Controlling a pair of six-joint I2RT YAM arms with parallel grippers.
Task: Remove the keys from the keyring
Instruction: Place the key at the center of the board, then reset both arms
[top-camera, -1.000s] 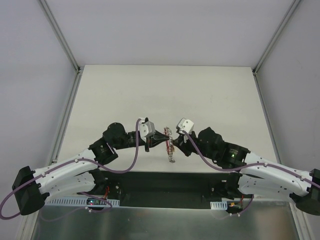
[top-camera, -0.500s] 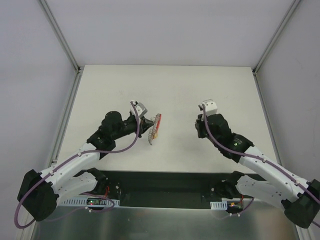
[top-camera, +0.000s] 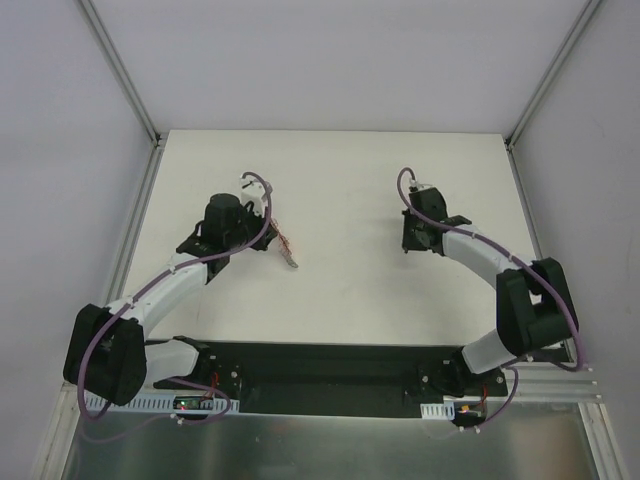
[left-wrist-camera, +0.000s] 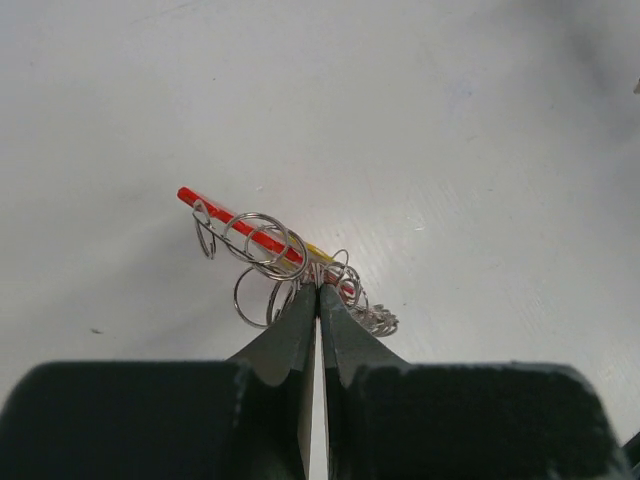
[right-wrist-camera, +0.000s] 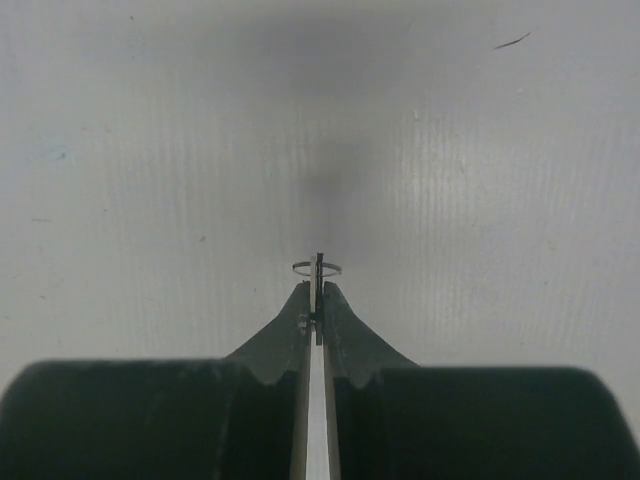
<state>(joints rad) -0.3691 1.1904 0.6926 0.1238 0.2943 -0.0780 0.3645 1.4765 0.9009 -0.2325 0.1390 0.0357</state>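
The left gripper (left-wrist-camera: 318, 292) pinches the keyring (left-wrist-camera: 268, 246), its red piece (left-wrist-camera: 222, 214) pointing up-left.

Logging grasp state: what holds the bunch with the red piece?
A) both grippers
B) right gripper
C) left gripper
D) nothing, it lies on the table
C: in the left wrist view the left gripper is shut on the bunch of wire rings carrying the red piece. The right gripper, far off to the other side, pinches only a thin metal piece.
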